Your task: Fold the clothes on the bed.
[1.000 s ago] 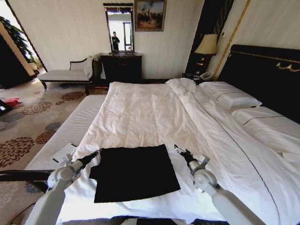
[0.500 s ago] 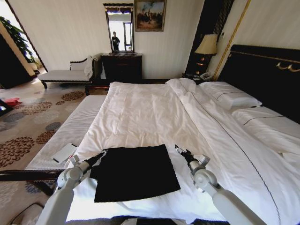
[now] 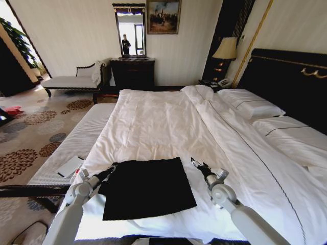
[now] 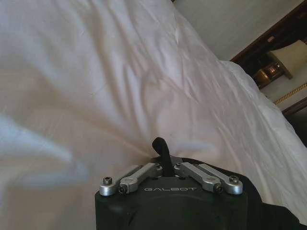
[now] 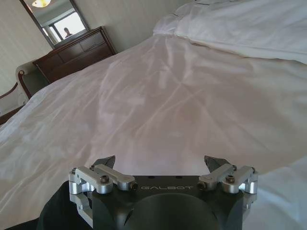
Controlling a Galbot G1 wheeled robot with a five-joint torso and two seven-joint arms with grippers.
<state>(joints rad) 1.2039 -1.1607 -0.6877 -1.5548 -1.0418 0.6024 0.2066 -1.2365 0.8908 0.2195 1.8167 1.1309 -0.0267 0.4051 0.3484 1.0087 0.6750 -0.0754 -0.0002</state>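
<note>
Clothes (image 3: 145,188) folded flat on bed (image 3: 168,122) | your left gripper (image 3: 110,168) at its far-left corner, fingers pressed together | your right gripper (image 3: 194,163) beside its right corner, fingers spread

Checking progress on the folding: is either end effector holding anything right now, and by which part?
Right end effector: open, holding nothing, beside the shirt. Left end effector: shut at the shirt's far left corner; whether it pinches the cloth cannot be told.

Black T-shirt (image 3: 146,188), plain, between my two grippers. White duvet (image 3: 153,127) ahead of my jaws, no pattern. My fingers (image 5: 104,163) black, linkages silver. Carpet (image 3: 30,127) off my left: brown floral on beige.
</note>
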